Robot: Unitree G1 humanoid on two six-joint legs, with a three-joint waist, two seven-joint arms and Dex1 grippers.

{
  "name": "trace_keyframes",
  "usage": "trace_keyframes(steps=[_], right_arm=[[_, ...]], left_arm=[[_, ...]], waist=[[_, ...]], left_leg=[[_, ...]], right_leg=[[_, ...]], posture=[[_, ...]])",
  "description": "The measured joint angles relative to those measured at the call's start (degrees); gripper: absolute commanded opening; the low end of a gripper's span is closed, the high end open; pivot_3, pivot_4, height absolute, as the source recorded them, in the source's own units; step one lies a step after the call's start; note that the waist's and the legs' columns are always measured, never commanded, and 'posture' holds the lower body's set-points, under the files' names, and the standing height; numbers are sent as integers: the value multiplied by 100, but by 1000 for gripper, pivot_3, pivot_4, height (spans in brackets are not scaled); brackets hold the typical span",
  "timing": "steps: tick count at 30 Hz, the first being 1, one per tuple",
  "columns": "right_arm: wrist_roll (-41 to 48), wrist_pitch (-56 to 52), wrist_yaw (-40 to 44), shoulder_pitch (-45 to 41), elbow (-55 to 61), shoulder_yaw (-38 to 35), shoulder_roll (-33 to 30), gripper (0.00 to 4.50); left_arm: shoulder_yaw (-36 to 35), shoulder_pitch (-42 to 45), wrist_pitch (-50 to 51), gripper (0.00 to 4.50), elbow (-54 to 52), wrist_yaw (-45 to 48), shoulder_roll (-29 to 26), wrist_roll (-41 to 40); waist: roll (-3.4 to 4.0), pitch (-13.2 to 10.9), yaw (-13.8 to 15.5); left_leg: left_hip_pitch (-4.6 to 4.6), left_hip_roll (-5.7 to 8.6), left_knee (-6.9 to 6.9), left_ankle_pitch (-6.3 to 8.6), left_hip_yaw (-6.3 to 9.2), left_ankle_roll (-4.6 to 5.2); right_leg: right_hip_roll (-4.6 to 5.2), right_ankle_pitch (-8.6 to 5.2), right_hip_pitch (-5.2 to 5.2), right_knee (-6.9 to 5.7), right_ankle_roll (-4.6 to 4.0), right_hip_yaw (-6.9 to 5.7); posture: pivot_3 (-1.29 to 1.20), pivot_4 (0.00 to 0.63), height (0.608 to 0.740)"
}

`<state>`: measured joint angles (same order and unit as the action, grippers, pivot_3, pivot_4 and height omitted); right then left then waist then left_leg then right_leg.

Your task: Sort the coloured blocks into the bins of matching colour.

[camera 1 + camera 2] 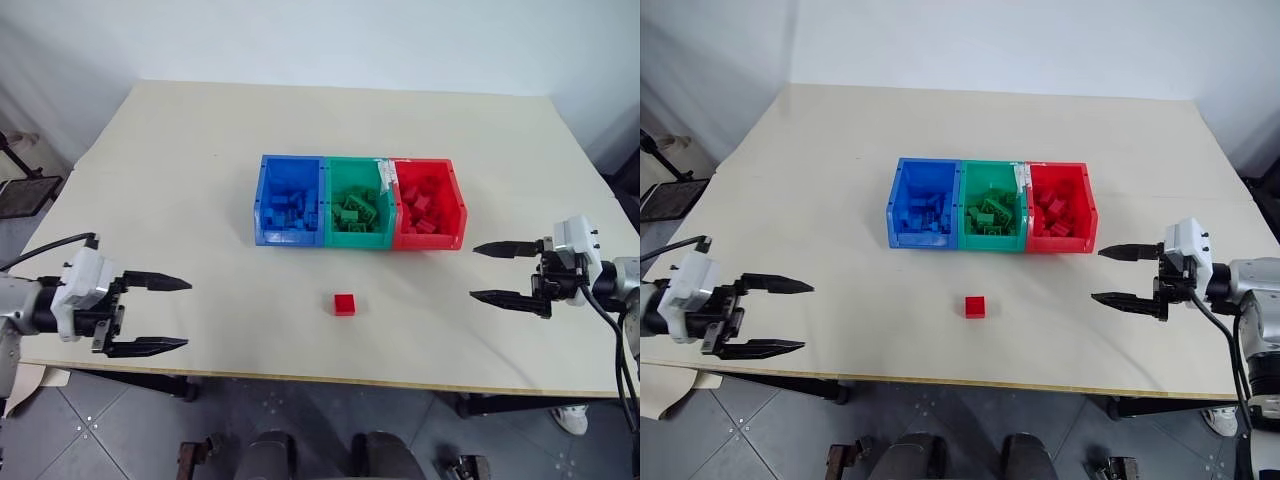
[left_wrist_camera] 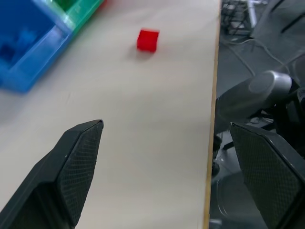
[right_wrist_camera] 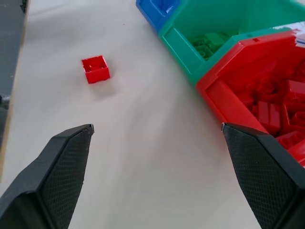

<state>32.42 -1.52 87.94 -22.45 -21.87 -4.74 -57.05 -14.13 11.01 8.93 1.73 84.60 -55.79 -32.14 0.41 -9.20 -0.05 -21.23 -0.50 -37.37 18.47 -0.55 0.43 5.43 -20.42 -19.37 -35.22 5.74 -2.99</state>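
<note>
A lone red block [image 1: 345, 304] lies on the table in front of the bins, closer to the front edge; it also appears in the wrist views [image 2: 148, 40] [image 3: 95, 69]. The blue bin [image 1: 291, 201], green bin [image 1: 357, 204] and red bin [image 1: 428, 204] stand joined in a row mid-table, each holding several bricks of its own colour. My left gripper [image 1: 168, 315] hovers open and empty near the table's front left edge, pointing inward. Over the right side my right gripper [image 1: 492, 272] is also open and empty, pointing toward the middle.
The pale table [image 1: 200, 160] has its front edge just below both grippers, with grey floor beyond. A black stand [image 1: 25, 185] sits off the table's left side. White wall lies behind the far edge.
</note>
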Motion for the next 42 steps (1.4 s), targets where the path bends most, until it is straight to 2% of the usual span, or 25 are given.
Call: trace_keyframes(steps=[5,9,12,14,20,27,31,38,42], right_arm=[[489,390,29,320,235,465,-677,4500],[491,653,49,345,168,666,-685,4500],[452,654,50,361,166,611,-465,4500],[402,652,50,418,215,568,-369,4500],[280,576,34,823,544,243,-270,4500],[227,380,-4,1096,930,-75,-268,4500],[198,318,-31,1191,1079,-224,-206,4500],[138,238,-49,1242,1154,-345,-151,4500],[71,183,-58,1242,1159,-382,-124,4500]], left_arm=[[531,636,181,4489,-174,-389,377,196],[1274,1352,305,4489,-339,-1014,1040,682],[1971,1749,456,4489,-455,-1596,1968,1011],[2405,1889,480,4489,-464,-1901,2302,1378],[3357,2396,-85,4489,474,-2771,3116,2737],[3693,2601,-777,4489,1391,-2976,3485,3327],[3759,2659,-938,3652,1604,-3005,3525,3485],[3629,2599,-893,1608,1630,-3035,3522,3468],[3436,2726,-630,1559,1658,-3195,3868,3378]], waist=[[-2,0,-18],[-2,0,-4],[-11,-1,30],[-13,-2,43],[-15,-3,129],[-15,-3,151],[-15,-3,154],[-15,-3,152],[-16,-4,174]], left_leg=[[5,-3,-10,1,-13,2],[3,-3,-20,3,-22,7],[-5,-2,-40,6,-17,13],[-9,0,-45,7,-18,14],[-8,-3,-53,7,-34,14],[-9,-3,-58,7,-37,14],[-7,-2,-60,7,-36,15],[-6,-3,-62,7,-34,15],[-9,2,-67,8,-22,15]], right_leg=[[-4,2,7,-1,5,-9],[-6,9,8,-1,18,-8],[-9,16,8,-10,31,-11],[-10,19,7,-9,36,-11],[-18,18,18,20,44,-14],[-15,19,20,22,49,-18],[-14,21,26,26,53,-20],[-14,23,32,31,57,-24],[-11,25,38,33,62,-36]], posture=[[0,150,740],[0,150,740],[0,150,740],[0,150,740],[0,150,740],[0,150,740],[0,150,740],[0,150,740],[0,150,740]])
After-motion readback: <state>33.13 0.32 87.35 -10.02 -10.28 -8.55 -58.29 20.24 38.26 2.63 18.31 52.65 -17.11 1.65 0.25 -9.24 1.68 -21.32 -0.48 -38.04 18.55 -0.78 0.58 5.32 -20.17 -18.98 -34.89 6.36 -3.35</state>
